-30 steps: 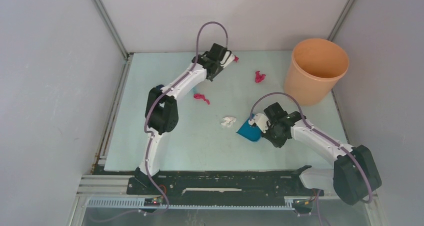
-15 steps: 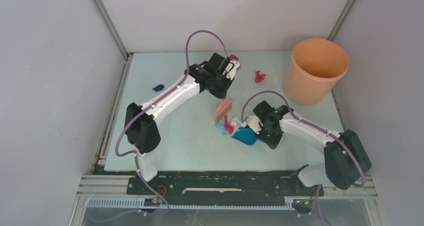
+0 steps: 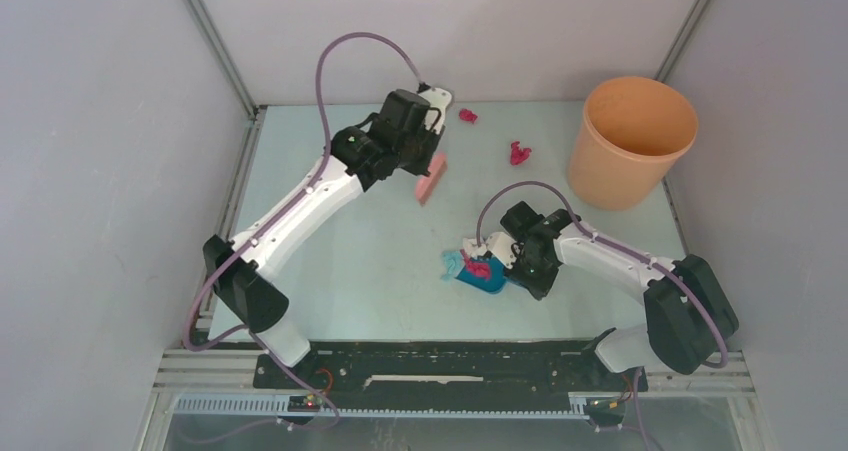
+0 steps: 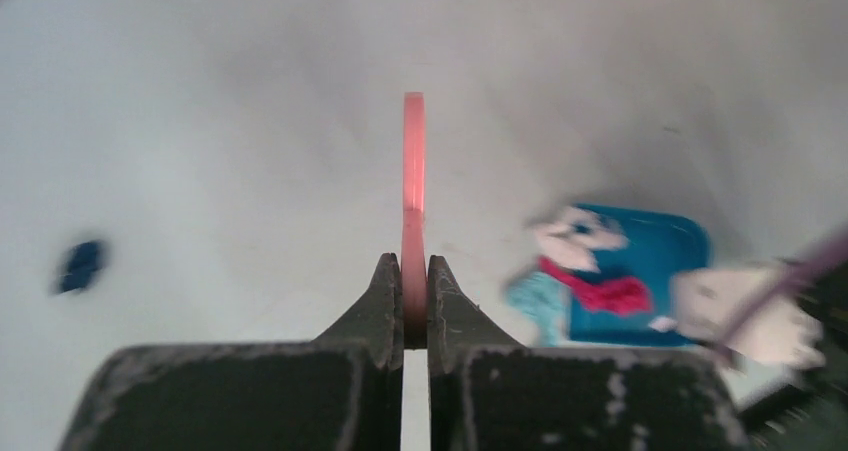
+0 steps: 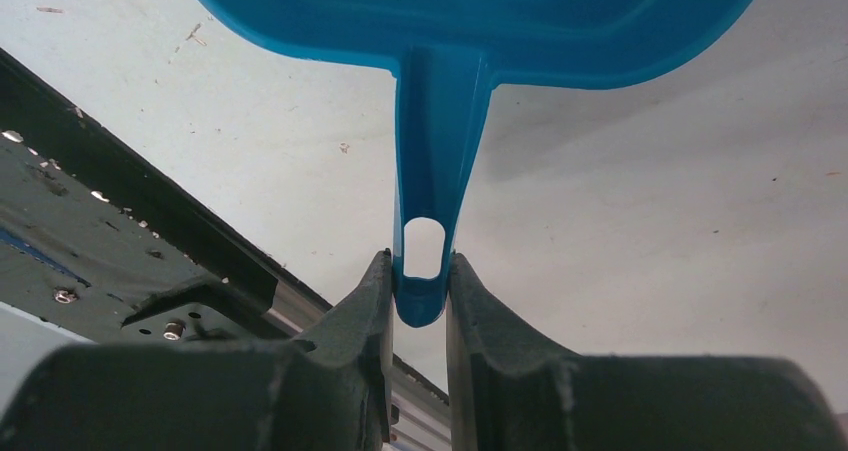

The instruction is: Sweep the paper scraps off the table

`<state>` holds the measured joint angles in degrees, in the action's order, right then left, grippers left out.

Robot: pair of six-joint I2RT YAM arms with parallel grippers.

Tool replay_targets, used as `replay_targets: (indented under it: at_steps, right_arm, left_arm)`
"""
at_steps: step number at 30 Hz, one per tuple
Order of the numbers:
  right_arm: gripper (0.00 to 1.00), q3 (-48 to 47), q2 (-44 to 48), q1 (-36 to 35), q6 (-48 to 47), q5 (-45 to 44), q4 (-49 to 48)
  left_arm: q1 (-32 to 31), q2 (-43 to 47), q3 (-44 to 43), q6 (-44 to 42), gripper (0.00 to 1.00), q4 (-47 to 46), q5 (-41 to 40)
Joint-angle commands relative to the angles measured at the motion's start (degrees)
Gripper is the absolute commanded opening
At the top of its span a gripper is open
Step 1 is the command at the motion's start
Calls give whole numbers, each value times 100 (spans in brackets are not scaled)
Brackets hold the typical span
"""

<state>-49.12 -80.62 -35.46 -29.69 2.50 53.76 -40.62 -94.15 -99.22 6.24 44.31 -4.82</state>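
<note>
My left gripper [image 3: 422,153] is shut on the pink hand brush [image 3: 432,176] and holds it at the far middle of the table [image 3: 330,271]. In the left wrist view the jaws [image 4: 414,301] clamp the brush [image 4: 413,171] edge-on. My right gripper [image 3: 508,267] is shut on the handle [image 5: 437,171] of the blue dustpan [image 3: 482,279]. White [image 4: 580,233] and magenta [image 4: 602,293] scraps lie on the pan, and a teal one [image 4: 530,301] sits at its lip. Two magenta scraps [image 3: 467,115] [image 3: 519,153] lie at the far side. A navy scrap [image 4: 80,264] lies apart.
An orange bucket [image 3: 632,136] stands at the far right of the table. Grey walls close in the left, back and right. A black rail [image 3: 450,366] runs along the near edge, also seen in the right wrist view [image 5: 120,231].
The left gripper has carried the brush from beside the dustpan back toward the far left. The white and magenta scraps now sit on the pan, which shifted slightly left, and the teal one at its lip.
</note>
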Motion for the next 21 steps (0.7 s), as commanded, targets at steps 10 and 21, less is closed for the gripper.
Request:
replay_targets:
  at_steps: [10,21]
  right_arm:
    - [4,-141,55,-122,27,17,-18]
    - [4,-137,-26,-136,72,41,56]
  left_arm:
    - [1550,-1253,-211,-1863,0,109,-3897]
    - [2339,-2453,-813,-2639,0,-1193,-4040]
